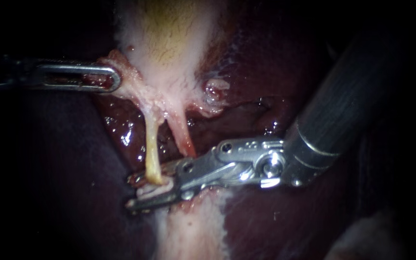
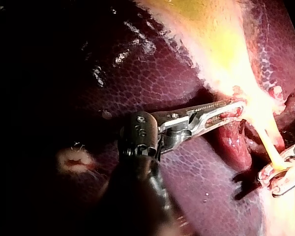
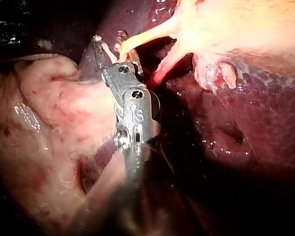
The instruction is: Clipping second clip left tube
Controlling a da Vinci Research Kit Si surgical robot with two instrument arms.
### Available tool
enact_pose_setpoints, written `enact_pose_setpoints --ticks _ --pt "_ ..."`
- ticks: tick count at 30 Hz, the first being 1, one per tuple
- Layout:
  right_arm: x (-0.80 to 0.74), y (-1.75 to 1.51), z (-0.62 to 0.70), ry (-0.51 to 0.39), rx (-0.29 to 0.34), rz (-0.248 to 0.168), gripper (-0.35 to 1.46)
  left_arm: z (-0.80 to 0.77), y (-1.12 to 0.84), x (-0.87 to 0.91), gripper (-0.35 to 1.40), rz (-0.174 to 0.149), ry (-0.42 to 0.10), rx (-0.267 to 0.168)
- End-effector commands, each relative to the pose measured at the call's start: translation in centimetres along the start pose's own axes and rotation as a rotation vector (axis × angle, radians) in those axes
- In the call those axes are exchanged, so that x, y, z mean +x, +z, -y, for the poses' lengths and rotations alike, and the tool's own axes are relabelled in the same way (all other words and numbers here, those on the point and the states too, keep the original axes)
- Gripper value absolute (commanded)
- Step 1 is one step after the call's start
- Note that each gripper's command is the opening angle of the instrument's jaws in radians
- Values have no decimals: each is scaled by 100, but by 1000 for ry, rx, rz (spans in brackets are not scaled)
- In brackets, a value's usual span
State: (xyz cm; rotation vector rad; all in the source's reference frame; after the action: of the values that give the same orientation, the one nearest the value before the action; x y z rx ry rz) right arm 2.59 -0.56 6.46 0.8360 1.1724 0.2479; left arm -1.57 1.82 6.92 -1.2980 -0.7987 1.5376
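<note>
Over glossy dark liver, your left instrument's tool grips gallbladder tissue; your right instrument's tool stands open, seemingly astride the left tube.

The left instrument comes in level, its jaws closed on the gallbladder's pale lower edge. Below it hang two tubes, the yellowish left tube and a pinker right tube, over dark liver. The right instrument's parted jaws straddle the left tube's lower end.
</note>
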Motion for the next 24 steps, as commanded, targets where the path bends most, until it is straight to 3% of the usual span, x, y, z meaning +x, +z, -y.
enact_pose_setpoints --ticks 1,5,7,10,14,24 --pt "-1 -1 0 5 1 -2 5 0 0 0 -35 0 0 0" --pt "-2 -2 -1 28 1 1 -15 0 0 0 -35 0 0 0" --pt "-2 -3 -1 58 1 1 -35 0 0 0 -35 0 0 0" --pt "-3 -4 0 111 -2 9 -35 0 0 0 -35 0 0 0" --pt "-9 -2 1 109 -2 42 -35 0 0 0 -35 0 0 0" --pt "-11 -2 -3 108 -2 43 -35 0 0 0 -35 0 0 0"
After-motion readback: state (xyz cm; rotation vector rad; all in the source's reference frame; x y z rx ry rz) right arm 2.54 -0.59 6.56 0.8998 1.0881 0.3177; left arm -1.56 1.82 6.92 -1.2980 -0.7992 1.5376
